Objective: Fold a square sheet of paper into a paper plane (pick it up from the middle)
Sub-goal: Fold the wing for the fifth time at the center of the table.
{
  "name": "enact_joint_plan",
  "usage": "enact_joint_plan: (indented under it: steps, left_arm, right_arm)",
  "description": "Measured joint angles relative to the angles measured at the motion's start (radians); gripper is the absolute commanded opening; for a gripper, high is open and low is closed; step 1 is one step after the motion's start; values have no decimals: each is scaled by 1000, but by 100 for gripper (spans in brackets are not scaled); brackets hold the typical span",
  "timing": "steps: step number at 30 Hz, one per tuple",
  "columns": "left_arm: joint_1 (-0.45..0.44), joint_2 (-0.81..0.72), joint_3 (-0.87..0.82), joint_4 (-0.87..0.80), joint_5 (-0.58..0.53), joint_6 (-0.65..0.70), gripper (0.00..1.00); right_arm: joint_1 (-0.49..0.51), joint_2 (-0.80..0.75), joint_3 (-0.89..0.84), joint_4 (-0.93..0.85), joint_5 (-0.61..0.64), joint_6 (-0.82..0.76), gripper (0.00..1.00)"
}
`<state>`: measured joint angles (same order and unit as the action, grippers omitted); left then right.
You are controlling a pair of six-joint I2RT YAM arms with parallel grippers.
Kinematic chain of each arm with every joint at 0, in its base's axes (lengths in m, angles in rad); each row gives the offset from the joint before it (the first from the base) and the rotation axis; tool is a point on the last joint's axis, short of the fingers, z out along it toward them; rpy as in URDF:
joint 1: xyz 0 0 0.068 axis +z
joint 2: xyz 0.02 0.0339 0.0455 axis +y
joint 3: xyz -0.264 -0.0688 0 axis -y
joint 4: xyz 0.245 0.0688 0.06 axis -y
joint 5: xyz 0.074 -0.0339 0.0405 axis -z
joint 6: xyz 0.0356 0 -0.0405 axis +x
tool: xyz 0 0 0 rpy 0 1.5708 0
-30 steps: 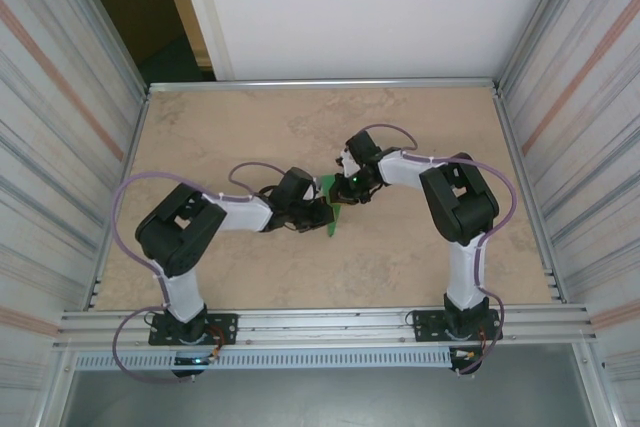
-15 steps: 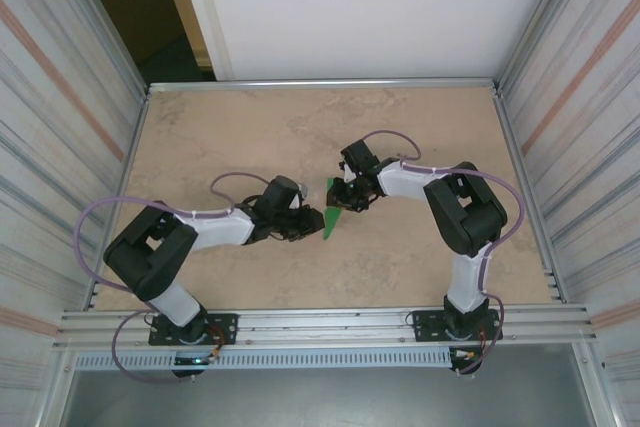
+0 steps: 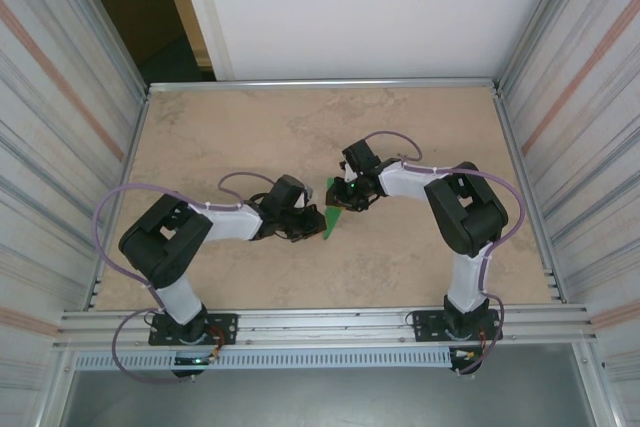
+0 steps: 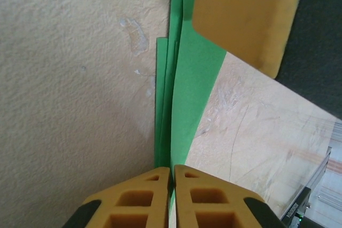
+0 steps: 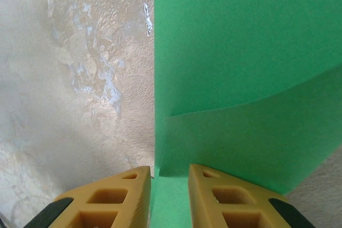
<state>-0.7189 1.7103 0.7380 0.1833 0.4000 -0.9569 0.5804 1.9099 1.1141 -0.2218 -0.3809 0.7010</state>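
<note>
The paper plane [image 3: 332, 215] is a slim, pointed fold of bright green paper in the middle of the table. My left gripper [image 3: 312, 221] reaches it from the left. In the left wrist view that gripper [image 4: 172, 170] is closing on the near edge of the stacked green layers [image 4: 195, 78]. My right gripper [image 3: 345, 199] comes in from the right at the plane's upper end. Seen from the right wrist, its jaws [image 5: 169, 177] stand apart over the green paper [image 5: 240, 52], where a folded flap overlaps the lower layer. One right finger [image 4: 246, 20] rests over the paper's far end.
The tan table [image 3: 420, 127] is walled by metal rails [image 3: 320, 83] at the back and both sides. Both arms bend inward toward the centre, their cables looping above them.
The left gripper drew back from the paper, then began closing on its edge again. The right gripper shifted slightly left and its jaws parted.
</note>
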Motion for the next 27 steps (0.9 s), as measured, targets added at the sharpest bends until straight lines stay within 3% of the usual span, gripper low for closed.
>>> enact_joint_plan:
  steps: [9,15,20,27]
  left_arm:
    - [0,33,6,15,26,3,5]
    - [0,33,11,13,26,23,4]
    - [0,33,21,2,26,55,5]
    - [0,32,33,-4,25,119,5]
  right_arm:
    - [-13,-13,-20,20,-25,6,28]
    - [-33,-72,-26,11,-27,-11,41]
    - [-45,-189,-43,-17,60,-65,57]
    - [-90,-249,-112,-69,167,-104,61]
